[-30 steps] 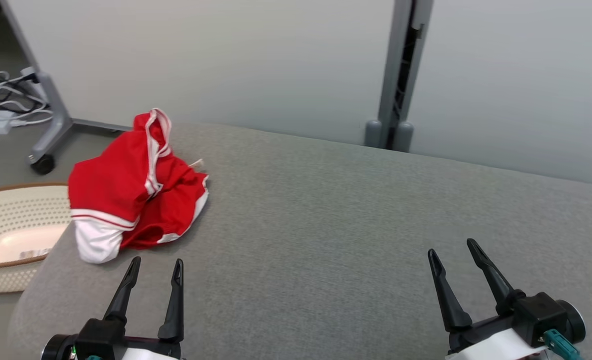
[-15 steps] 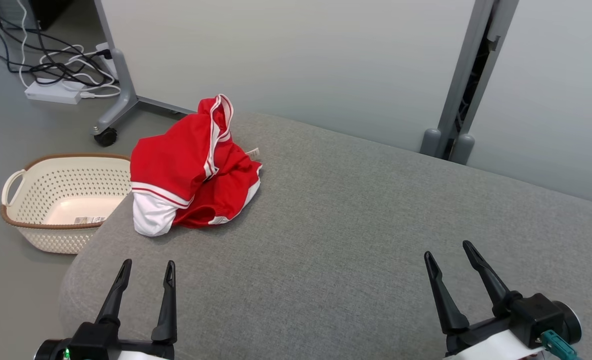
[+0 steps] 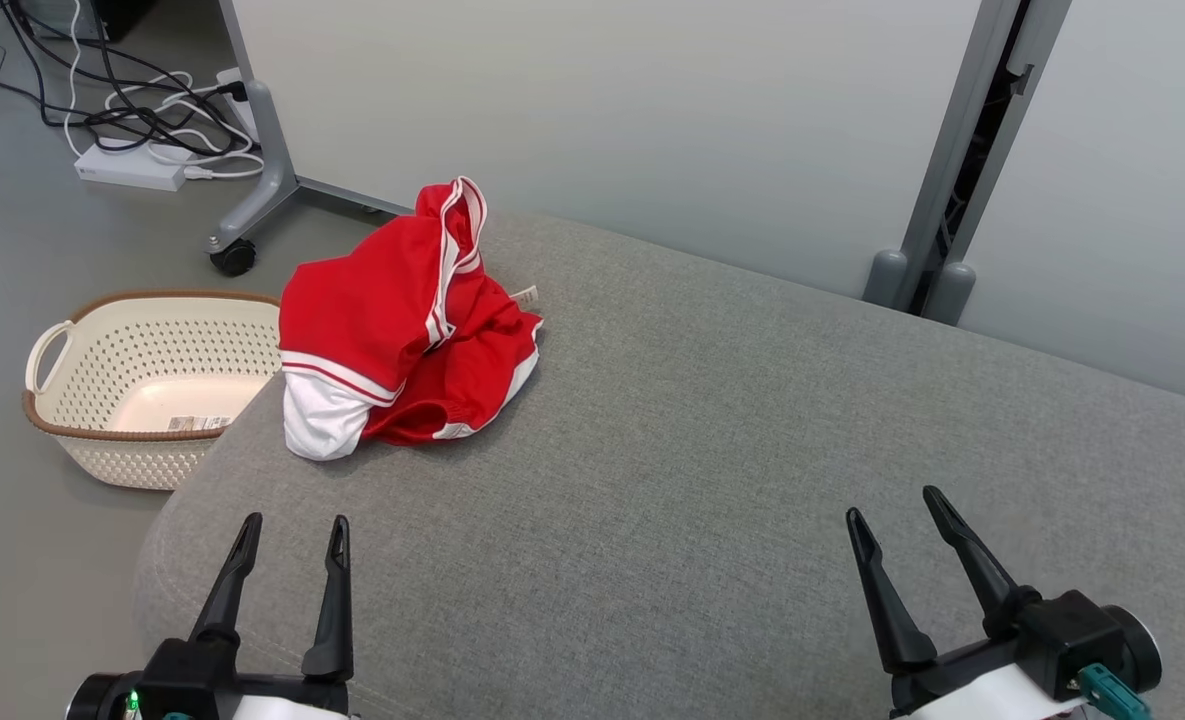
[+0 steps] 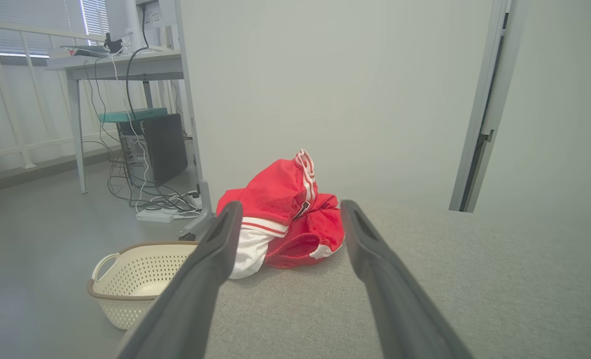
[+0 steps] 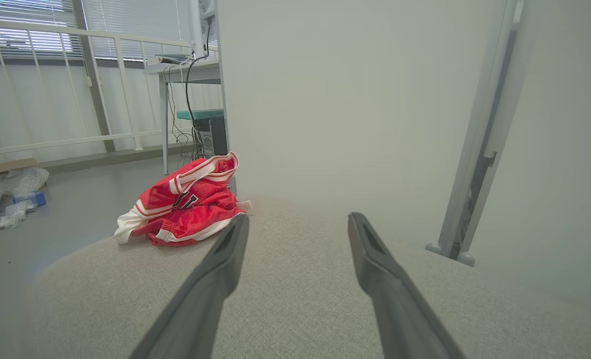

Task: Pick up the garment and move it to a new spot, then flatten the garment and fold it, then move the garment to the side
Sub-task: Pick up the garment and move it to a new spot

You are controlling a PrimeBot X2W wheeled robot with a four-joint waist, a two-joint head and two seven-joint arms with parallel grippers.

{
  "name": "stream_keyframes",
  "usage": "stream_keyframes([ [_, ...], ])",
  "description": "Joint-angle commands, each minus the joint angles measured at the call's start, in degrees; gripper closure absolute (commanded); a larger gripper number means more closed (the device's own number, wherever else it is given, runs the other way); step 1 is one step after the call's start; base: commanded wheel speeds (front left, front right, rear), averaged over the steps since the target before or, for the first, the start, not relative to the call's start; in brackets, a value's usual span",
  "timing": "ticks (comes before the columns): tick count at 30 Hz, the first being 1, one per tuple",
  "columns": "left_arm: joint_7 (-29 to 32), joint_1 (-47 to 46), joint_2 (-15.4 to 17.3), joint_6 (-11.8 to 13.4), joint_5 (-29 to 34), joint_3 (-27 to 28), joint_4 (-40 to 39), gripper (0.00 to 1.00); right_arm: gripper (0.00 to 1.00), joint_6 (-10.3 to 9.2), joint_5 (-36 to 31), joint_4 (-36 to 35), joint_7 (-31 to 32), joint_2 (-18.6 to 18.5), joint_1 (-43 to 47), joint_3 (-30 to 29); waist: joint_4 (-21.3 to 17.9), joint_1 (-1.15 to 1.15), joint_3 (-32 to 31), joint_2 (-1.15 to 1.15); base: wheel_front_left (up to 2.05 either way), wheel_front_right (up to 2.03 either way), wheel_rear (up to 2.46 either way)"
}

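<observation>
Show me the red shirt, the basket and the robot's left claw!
red garment (image 3: 372, 310), head view, its red upper fold.
basket (image 3: 127, 462), head view, its holed front wall.
left gripper (image 3: 296, 520), head view, midway between its open fingertips.

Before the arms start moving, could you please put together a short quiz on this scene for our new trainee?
1. Fill in: the left gripper and the right gripper both stand ____.
2. Where does the red garment lie? A) in the basket B) crumpled on the grey cushion, near its far left corner C) on the floor
3. True or false: the left gripper is holding the garment.
Key: 1 open, with nothing between the fingers; 2 B; 3 false, it is apart from the garment.
</observation>
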Motion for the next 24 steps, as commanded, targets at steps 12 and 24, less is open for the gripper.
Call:
stream_keyframes([
  [12, -0.1, -8.7, 0.2, 0.7, -3.3, 1.7, 2.7, 0.00, 0.00, 0.01, -4.8, 0.7, -0.3, -0.4, -2.5, 0.3, -2.1, 0.00, 8.0, 0.00, 0.00, 0.00, 0.00],
  [24, -0.1, -25.9, 0.4, -0.4, -3.4, 7.2, 11.2, 0.00, 0.00, 0.01, -9.7, 1.1, -0.3, -0.4, -8.4, 0.0, -5.0, 0.00, 19.0, 0.00, 0.00, 0.00, 0.00],
])
